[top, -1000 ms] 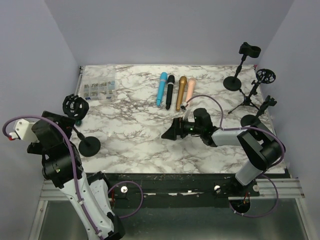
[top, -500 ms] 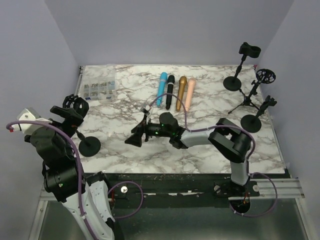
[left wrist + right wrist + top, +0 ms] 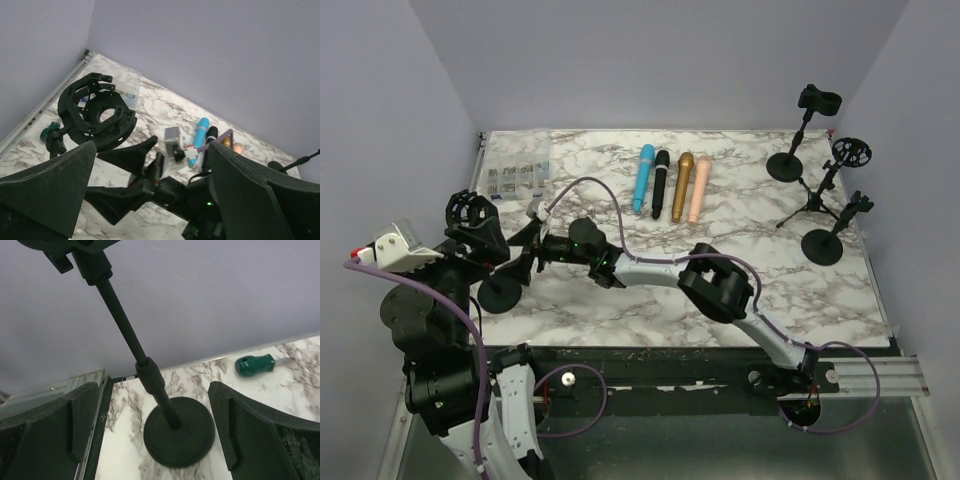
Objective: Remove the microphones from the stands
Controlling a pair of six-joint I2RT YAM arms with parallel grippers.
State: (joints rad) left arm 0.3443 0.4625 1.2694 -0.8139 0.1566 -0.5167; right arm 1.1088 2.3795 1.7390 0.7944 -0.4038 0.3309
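Observation:
A black stand with a round base and an empty-looking ring-shaped shock mount is at the table's left. Several microphones (blue, black, gold, pink) lie side by side at the back centre, none in a stand. My right gripper reaches across to the stand and is open, its fingers on either side of the base and pole. My left gripper is open beside the shock mount, with the right arm's fingers in front of it.
A clear parts box sits at the back left. A green screwdriver handle lies by the left stand. Three more black stands are grouped at the back right. The left wall is close to the stand.
My right arm has swept left from the table's middle to the left stand. My left gripper has swung right, closer to the shock mount. Both stayed open.

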